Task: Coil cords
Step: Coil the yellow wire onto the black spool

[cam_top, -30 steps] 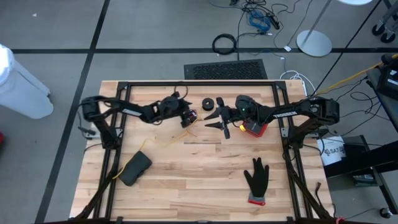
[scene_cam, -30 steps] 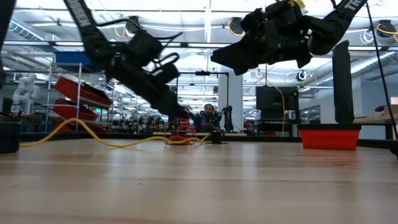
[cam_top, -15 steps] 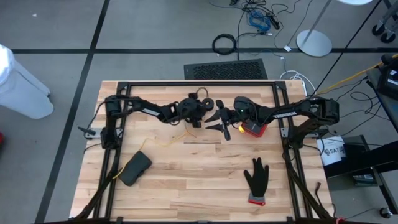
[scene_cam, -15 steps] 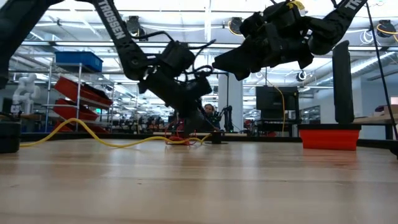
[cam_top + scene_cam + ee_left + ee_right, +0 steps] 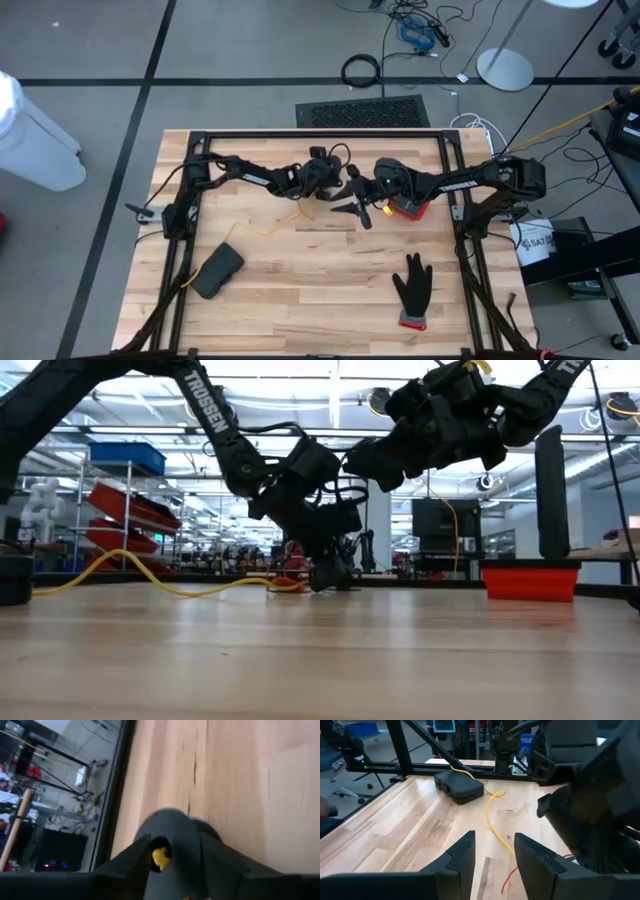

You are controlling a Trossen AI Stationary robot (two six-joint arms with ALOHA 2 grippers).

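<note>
High view: the left tool (image 5: 335, 188) is reached over to a small black round spool (image 5: 354, 172) near the desk's (image 5: 300, 290) far middle, presumably to seize it; the thin yellow-tan cord (image 5: 270, 226) lies trailing. Left wrist view: the spool (image 5: 167, 827) is flanked by parted fingers (image 5: 131, 860), grip uncertain. Right wrist view: the right tool (image 5: 492, 855) is held open, empty.

One glove (image 5: 411, 284), one black box (image 5: 218, 271), one red bin (image 5: 409, 207), two cords (yellow (image 5: 268, 226), red (image 5: 509, 876)).
</note>
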